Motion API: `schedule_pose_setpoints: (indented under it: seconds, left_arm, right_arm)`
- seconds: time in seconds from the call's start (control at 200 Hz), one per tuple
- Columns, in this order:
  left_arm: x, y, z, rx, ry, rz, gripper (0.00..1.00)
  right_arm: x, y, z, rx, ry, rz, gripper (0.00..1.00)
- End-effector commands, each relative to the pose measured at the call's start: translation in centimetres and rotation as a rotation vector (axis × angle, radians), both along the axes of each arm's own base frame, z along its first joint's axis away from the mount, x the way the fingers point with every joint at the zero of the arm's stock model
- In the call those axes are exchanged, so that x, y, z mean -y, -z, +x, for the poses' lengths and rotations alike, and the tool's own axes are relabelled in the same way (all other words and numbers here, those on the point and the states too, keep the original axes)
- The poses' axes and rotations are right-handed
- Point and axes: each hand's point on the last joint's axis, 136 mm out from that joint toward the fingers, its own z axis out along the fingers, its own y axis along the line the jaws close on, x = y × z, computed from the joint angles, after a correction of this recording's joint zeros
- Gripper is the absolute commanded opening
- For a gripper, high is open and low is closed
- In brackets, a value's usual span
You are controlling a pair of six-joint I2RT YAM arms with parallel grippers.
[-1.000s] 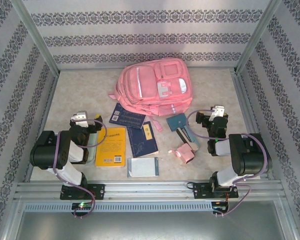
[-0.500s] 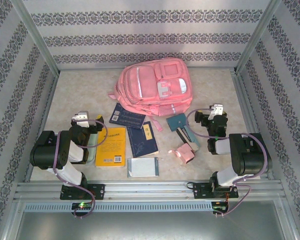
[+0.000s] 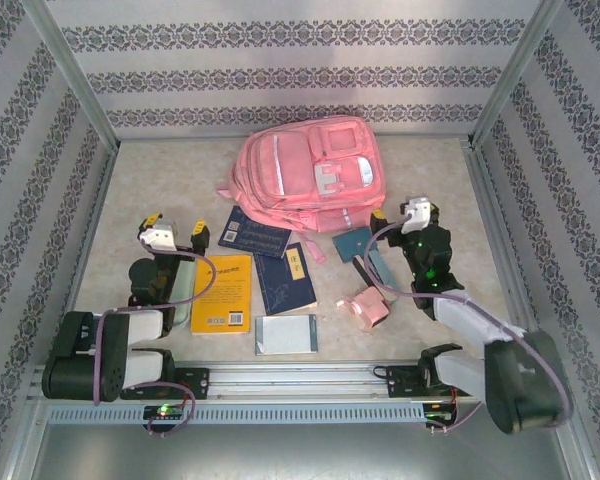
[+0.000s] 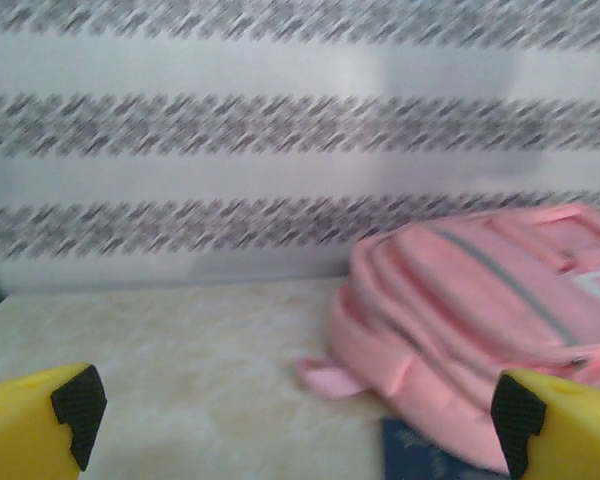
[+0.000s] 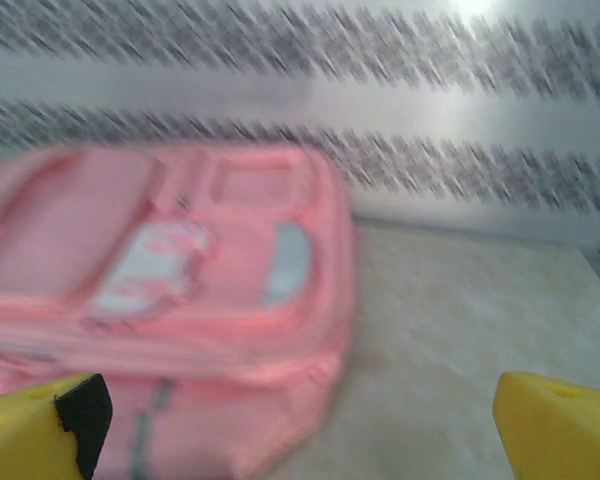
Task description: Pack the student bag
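The student bag (image 3: 310, 172) is a large pink backpack lying flat at the back middle of the table, front pockets up. My left gripper (image 3: 174, 229) stands open to the front left of it, over bare table beside the yellow book (image 3: 222, 292). In the left wrist view the student bag (image 4: 480, 310) lies ahead to the right, and nothing sits between the left gripper's (image 4: 295, 430) yellow fingers (image 4: 40, 425). My right gripper (image 3: 404, 214) is open at the bag's front right corner. The right wrist view shows the student bag (image 5: 180, 290) close ahead on the left, with nothing inside the right gripper (image 5: 300, 430).
In front of the bag lie a dark blue book (image 3: 255, 237), a blue book (image 3: 285, 278), a grey notebook (image 3: 286, 334), a teal booklet (image 3: 358, 243), a grey case (image 3: 375, 272) and a small pink pouch (image 3: 365, 308). Patterned walls close in the back and both sides.
Both arms have stretched forward from their folded poses. The right gripper moved left and toward the bag's corner; the left gripper moved slightly toward the back. Both stay open and nothing on the table moved.
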Motion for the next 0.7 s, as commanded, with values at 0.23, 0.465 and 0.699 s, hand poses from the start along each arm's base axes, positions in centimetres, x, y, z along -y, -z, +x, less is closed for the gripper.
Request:
schedule_pose_setpoints:
  seconds: [0.23, 0.465, 0.699]
  left_arm:
    - [7.8, -5.5, 0.0, -0.074, 0.378, -0.474, 1.00]
    - [12.3, -0.9, -1.4, -0.428, 0.415, -0.504, 1.00]
    - [10.4, -3.7, -2.5, -0.549, 0.107, -0.163, 1.00]
  right_arm:
    - [-9.5, -7.2, -7.7, -0.036, -0.266, -0.065, 0.98]
    - [-9.7, -8.1, -11.1, -0.214, -0.289, 0.001, 0.98]
    - [-7.8, -7.8, -11.8, -0.489, -0.160, -0.098, 0.98]
